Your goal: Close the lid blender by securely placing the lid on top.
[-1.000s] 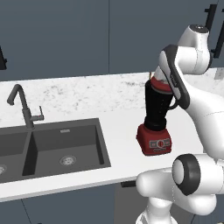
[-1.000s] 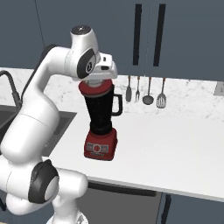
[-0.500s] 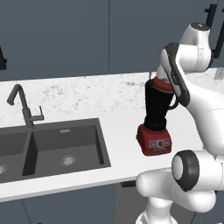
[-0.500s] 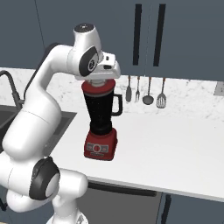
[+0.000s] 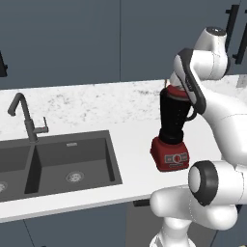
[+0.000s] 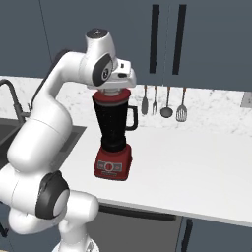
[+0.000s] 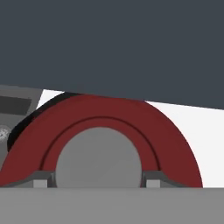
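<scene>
The white speckled worktop (image 5: 96,103) is seen running along the dark wall, with a dark double sink (image 5: 53,161) set into it and a dark tap (image 5: 26,118) behind the sink. The white arm (image 6: 59,106) is bent over from the base and brought down above the blender (image 6: 114,133), which is stood upright on the worktop to the right of the sink. The blender's dark jar is carried on a red square base (image 5: 170,154) with buttons on its front, and its side handle is turned away from the sink. Four utensils (image 6: 162,101) are hung on the wall behind, well apart from the blender.

The red lid (image 6: 112,96) is held just above the rim of the jar, directly under the hand. In the hand view the lid (image 7: 105,127) is shown close up, its light grey centre knob (image 7: 99,155) lying between the two fingertips (image 7: 41,179). The jaws (image 7: 94,180) are clenched on that knob, one tip pressed against each side of it.
</scene>
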Robot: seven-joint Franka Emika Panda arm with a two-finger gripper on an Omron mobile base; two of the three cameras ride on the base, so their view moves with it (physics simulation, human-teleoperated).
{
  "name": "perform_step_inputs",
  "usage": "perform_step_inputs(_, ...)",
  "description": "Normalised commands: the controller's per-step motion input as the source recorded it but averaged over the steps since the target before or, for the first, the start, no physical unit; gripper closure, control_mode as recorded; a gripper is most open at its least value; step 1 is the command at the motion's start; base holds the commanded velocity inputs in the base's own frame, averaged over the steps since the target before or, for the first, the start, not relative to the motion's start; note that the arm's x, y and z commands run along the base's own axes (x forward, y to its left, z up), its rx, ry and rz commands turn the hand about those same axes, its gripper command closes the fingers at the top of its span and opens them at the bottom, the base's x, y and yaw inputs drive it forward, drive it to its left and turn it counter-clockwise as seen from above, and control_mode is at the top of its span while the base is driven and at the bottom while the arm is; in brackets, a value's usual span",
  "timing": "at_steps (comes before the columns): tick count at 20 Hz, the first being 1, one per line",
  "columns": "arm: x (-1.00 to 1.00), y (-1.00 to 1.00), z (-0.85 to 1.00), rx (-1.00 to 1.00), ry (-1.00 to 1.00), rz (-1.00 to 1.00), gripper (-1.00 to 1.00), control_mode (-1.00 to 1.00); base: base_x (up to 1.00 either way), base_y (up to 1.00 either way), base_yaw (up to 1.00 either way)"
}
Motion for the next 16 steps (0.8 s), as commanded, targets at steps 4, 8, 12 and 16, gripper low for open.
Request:
perform_step_inputs(4,0.26,0.02,0.00,0.00,-0.06,0.00,1.00,-1.00,0.00,0.00,0.00)
perform_step_inputs(8,0.08,0.15,-0.01,0.00,-0.03,0.00,1.00,-1.00,0.00,0.00,0.00)
perform_step_inputs(12,0.14,0.20,-0.04,0.00,-0.10,0.00,1.00,-1.00,0.00,0.00,0.00)
perform_step_inputs(16,0.22,0.17,-0.08,0.00,-0.13,0.00,1.00,-1.00,0.00,0.00,0.00)
